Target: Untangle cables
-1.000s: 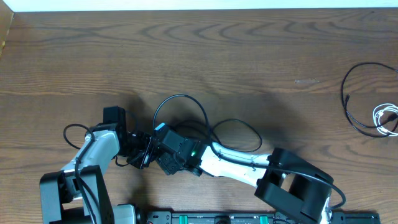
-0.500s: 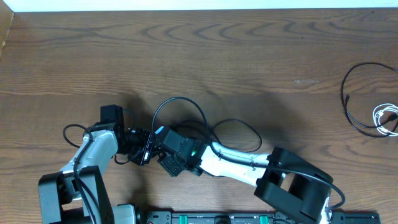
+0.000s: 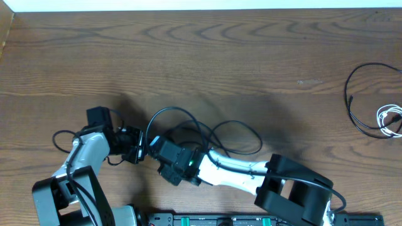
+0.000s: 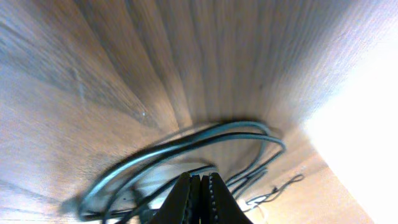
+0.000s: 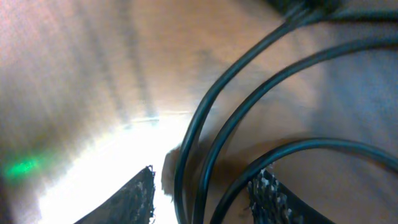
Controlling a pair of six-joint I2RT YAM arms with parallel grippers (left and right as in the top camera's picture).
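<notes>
Left fingers (image 4: 181,198) pinched together, right fingers (image 5: 132,198) apart astride thin black rubbery cables (image 5: 323,143): limp, light; I'd grab one strand mid-loop.

The overhead view is evenly lit and sharp, and soft shadows are seen on the tabletop (image 3: 251,56) near the middle. In the left wrist view the right side is burnt out by white glare, and the wood grain is smeared. In the right wrist view the tabletop is blurred, with glare at the lower middle.
</notes>
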